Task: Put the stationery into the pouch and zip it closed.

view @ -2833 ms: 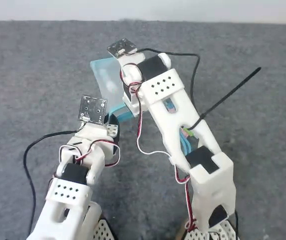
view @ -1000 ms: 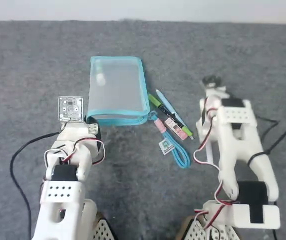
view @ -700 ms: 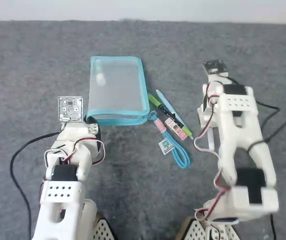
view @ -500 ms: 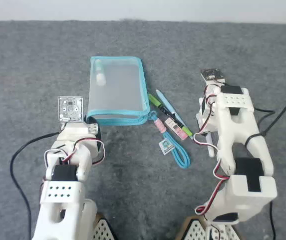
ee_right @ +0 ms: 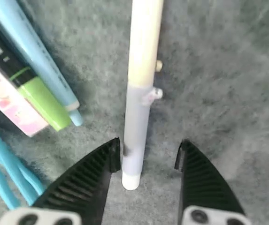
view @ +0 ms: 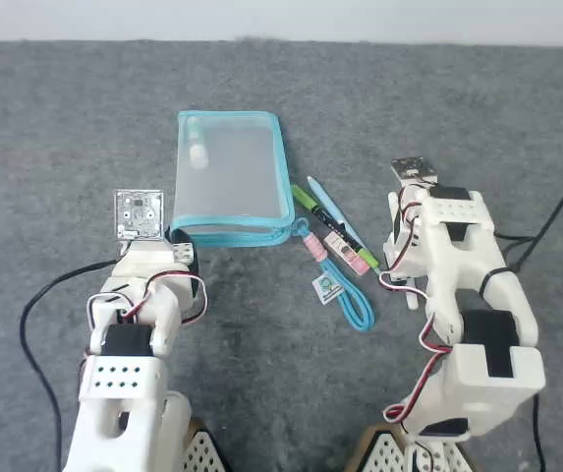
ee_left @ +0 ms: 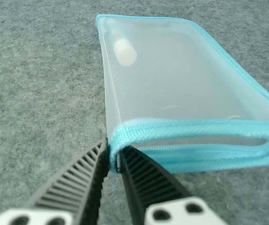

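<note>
Pouch (ee_left: 172, 84) corner pinched by left fingers (ee_left: 85, 180); right fingers (ee_right: 204, 183) wide, astride pen (ee_right: 139, 108)

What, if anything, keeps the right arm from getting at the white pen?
Probably nothing, so yes. The right gripper is open with a finger on each side of the white pen, which lies alone on bare carpet; the blue pen and green highlighter sit apart to one side.
</note>
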